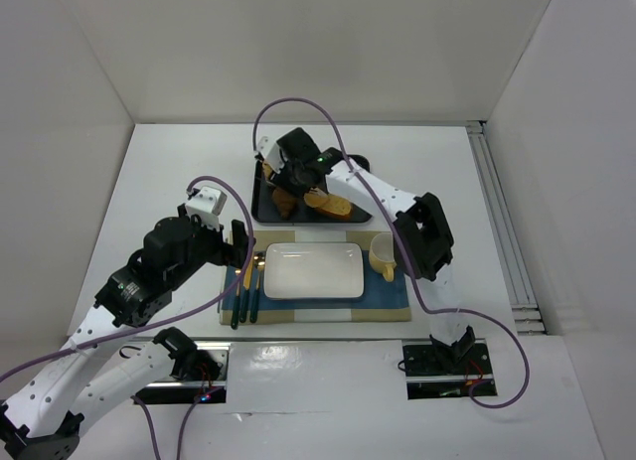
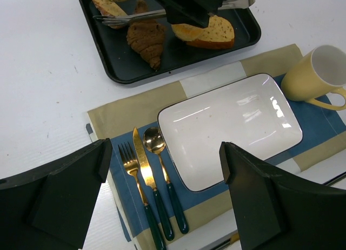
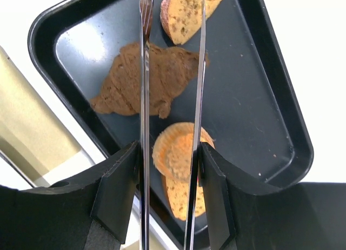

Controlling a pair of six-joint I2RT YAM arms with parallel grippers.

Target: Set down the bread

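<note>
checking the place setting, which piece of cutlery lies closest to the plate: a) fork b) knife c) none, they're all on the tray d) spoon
d: the spoon lies right beside the plate, with the knife next to it and the fork farthest out.

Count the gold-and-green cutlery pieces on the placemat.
3: a fork, a knife and a spoon, side by side just left of the white plate. None appear hidden.
</note>
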